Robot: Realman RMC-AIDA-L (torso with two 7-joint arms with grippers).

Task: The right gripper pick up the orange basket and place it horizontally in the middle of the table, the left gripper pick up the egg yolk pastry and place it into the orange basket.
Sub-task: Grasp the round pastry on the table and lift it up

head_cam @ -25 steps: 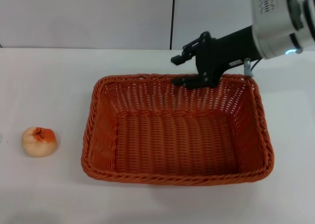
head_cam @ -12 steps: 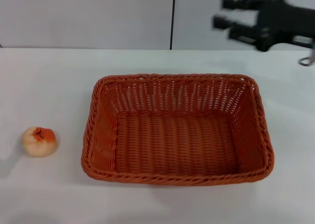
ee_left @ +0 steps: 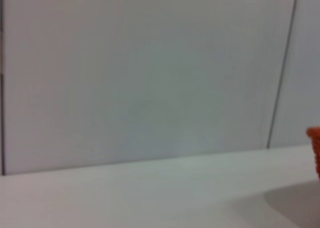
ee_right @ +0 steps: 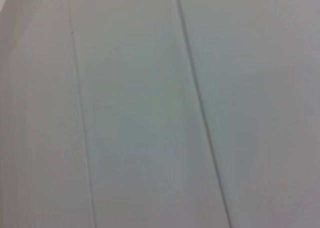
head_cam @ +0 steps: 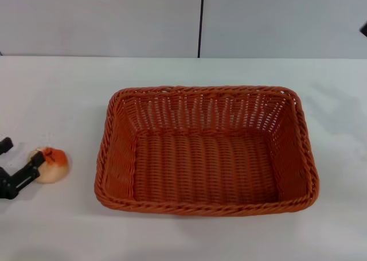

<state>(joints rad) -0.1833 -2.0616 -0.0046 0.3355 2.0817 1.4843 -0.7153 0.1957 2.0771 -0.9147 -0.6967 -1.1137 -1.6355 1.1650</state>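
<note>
The orange basket (head_cam: 206,152) lies lengthwise across the middle of the white table (head_cam: 69,89), empty and with nothing touching it. A corner of its rim (ee_left: 315,148) shows in the left wrist view. The egg yolk pastry (head_cam: 53,164) sits on the table to the basket's left. My left gripper (head_cam: 24,150) has come in at the left edge, open. One of its black fingers (head_cam: 26,174) rests against the pastry's left side, the other stands apart behind it. Only a black sliver of the right gripper (head_cam: 364,28) shows at the far right edge.
A grey panelled wall (head_cam: 114,20) with a dark vertical seam stands behind the table. The right wrist view shows only this wall. Bare tabletop lies between the pastry and the basket.
The right gripper let go of the basket's back rim, rose and left to the upper right. The left gripper came in from the left to the pastry. The basket stayed put.
</note>
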